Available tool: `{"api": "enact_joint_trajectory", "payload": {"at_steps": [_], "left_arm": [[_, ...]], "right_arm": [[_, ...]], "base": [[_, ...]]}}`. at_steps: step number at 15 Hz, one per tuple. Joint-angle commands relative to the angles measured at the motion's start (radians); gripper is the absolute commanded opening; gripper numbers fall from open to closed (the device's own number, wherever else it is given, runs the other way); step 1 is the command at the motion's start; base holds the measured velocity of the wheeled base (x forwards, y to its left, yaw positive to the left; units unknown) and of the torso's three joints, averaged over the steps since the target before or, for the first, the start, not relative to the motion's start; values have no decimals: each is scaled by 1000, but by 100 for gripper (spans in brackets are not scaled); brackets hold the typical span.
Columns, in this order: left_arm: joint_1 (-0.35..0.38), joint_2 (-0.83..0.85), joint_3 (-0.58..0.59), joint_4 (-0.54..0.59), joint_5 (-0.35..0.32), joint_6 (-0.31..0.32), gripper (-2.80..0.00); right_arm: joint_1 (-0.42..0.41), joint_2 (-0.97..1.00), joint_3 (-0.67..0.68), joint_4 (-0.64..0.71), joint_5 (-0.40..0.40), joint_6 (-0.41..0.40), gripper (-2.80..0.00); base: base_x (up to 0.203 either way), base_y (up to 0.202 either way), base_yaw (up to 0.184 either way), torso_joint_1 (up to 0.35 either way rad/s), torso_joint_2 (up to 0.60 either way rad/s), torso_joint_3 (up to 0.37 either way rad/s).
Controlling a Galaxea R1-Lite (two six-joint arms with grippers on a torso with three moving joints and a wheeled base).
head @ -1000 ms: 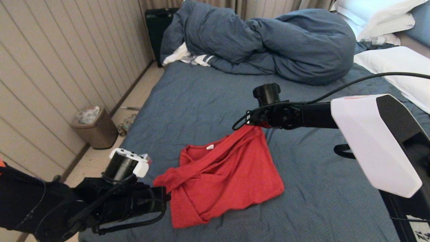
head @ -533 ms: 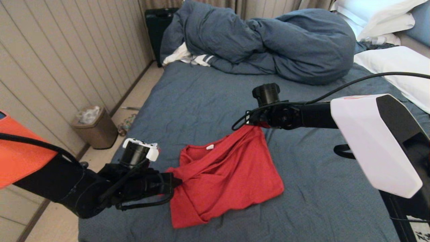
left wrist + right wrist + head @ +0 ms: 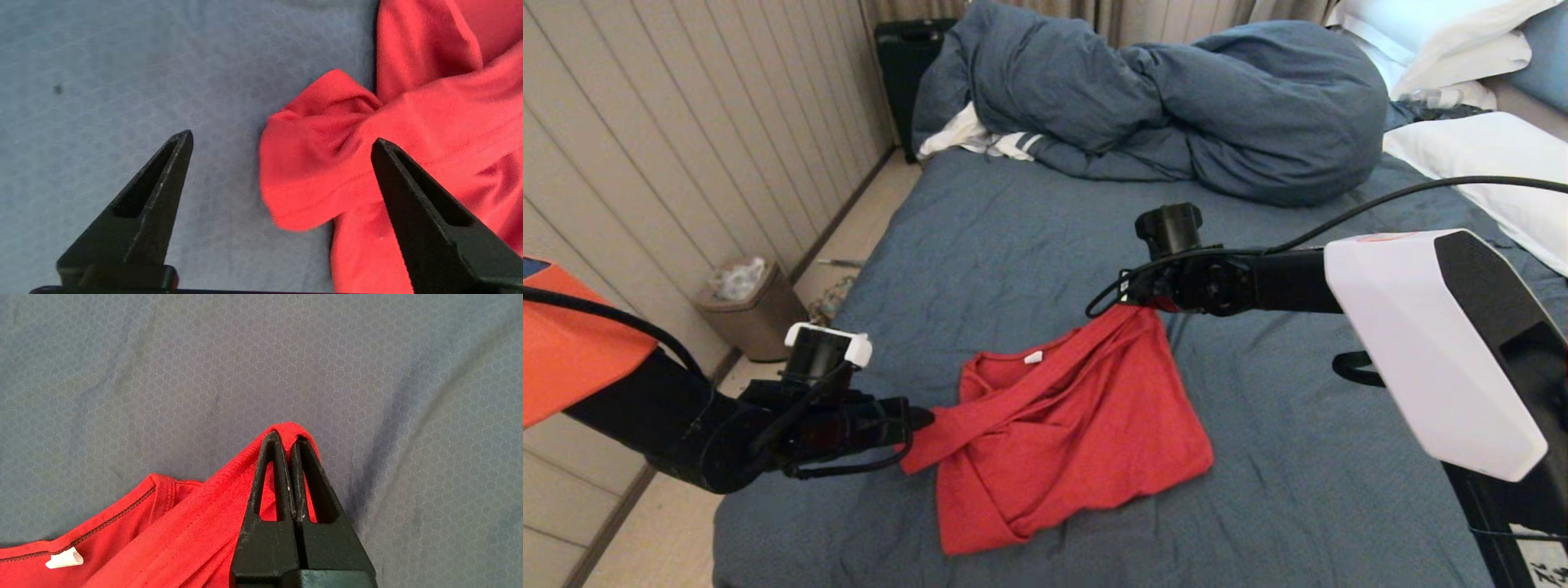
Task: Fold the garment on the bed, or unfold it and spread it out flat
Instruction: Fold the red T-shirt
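Matt red knit garment [image 3: 1062, 441], wrinkled honeycomb-textured cloth on bed [image 3: 1013, 261]

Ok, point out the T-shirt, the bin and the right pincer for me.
T-shirt [image 3: 1086, 441]: head view, middle of the crumpled red body.
Bin [image 3: 760, 314]: head view, brown side wall.
Right pincer [image 3: 288, 437]: right wrist view, tips shut on the shirt's edge.

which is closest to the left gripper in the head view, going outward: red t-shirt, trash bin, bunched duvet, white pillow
From the left gripper:
1. Red T-shirt, right at its fingertips.
2. Trash bin, on the floor beside the bed.
3. Bunched duvet, at the bed's far end.
4. White pillow, far right corner.
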Motion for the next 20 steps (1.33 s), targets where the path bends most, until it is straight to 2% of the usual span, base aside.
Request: {"api": "enact_joint_trajectory", "payload": {"at_steps": [1, 7, 8, 9, 15, 17, 20], "left_arm": [[12, -18, 15, -2, -2, -4, 0], [-18, 53, 10, -3, -12, -8, 0], [-26, 57, 10, -3, -12, -10, -33], [-32, 59, 13, -15, -12, -10, -280], [-45, 43, 28, -39, -2, -8, -280], [-52, 44, 61, -139, 7, -4, -280], [-54, -4, 76, -161, 7, -10, -280]], "right_arm": [[0, 0, 0, 1, -1, 2, -280], [2, 6, 0, 1, -2, 2, -280], [2, 6, 0, 1, -2, 2, -280], [2, 6, 0, 1, -2, 2, -280], [-1, 14, 0, -1, -4, -1, -280], [0, 14, 0, -1, -4, 0, -280], [-3, 11, 0, -2, -4, -1, -280]], "base": [[0, 0, 0, 0, 0, 0], [0, 0, 0, 0, 0, 0], [0, 0, 0, 0, 0, 0], [0, 0, 0, 0, 0, 0], [0, 0, 0, 0, 0, 0], [0, 0, 0, 0, 0, 0], [0, 0, 0, 0, 0, 0]]}}
